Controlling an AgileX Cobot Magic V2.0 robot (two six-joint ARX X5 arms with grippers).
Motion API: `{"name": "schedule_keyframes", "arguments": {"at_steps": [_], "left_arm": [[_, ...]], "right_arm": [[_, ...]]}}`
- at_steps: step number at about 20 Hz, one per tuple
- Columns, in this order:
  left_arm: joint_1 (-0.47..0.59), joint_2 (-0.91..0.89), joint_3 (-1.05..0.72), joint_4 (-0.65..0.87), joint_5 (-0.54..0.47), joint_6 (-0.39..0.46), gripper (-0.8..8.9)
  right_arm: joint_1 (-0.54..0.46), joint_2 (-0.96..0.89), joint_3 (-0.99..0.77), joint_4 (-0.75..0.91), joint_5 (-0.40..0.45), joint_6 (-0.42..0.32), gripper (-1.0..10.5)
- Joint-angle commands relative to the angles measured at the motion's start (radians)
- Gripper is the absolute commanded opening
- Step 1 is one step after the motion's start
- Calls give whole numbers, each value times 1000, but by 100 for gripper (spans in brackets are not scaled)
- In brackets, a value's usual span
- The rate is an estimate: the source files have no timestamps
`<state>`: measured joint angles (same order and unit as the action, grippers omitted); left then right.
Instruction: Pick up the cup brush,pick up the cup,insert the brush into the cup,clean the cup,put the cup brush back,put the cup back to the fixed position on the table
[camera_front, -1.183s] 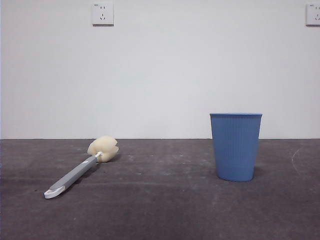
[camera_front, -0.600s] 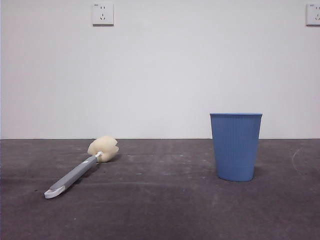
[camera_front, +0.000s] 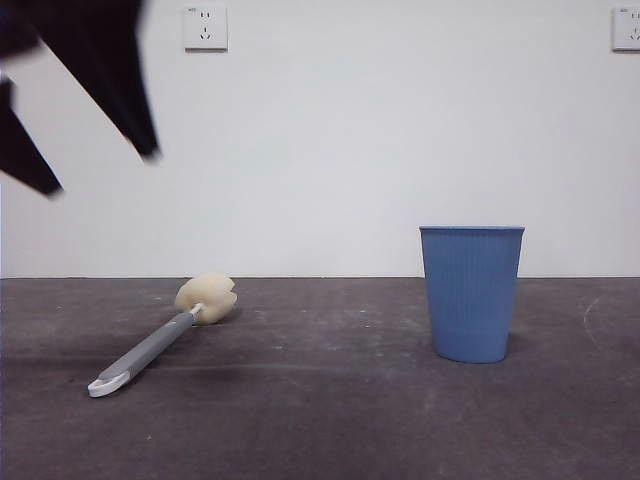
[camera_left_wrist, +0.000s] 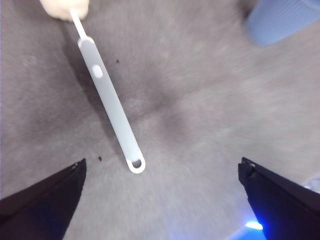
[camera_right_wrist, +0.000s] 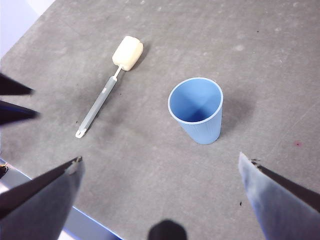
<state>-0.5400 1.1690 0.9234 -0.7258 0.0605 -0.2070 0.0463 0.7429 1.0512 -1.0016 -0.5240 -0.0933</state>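
The left tool hangs high at the far left of the front view, two dark jaws spread wide and grasping nothing, well above the table. From its own wrist view the left tool is above the cup brush, whose white looped tip lies between the spread jaws without touching them. The cup brush lies flat on the left side of the table, its cream sponge head at the far end and its looped tip nearest the camera. The right tool is also released, jaws wide apart, high over the table. The cup stands upright on the right, mouth up, well apart from the brush.
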Motion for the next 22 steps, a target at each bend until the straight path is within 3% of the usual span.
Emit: {"name": "schedule_keyframes", "arguments": {"at_steps": [1, 6, 11, 16, 22], "left_arm": [[-43, 127, 1, 37, -92, -57, 584], [-54, 300, 1, 133, -152, -94, 584], [-54, 367, 1, 159, -218, -134, 583], [-54, 413, 1, 190, -218, -169, 583], [-54, 446, 1, 179, -243, -190, 495]], "right_arm": [[2, -2, 1, 5, -1, 8, 570], [2, -2, 1, 5, -1, 11, 568], [2, -1, 1, 6, -1, 11, 568], [2, -1, 1, 6, -1, 16, 568], [2, -2, 1, 6, 0, 18, 568]]}}
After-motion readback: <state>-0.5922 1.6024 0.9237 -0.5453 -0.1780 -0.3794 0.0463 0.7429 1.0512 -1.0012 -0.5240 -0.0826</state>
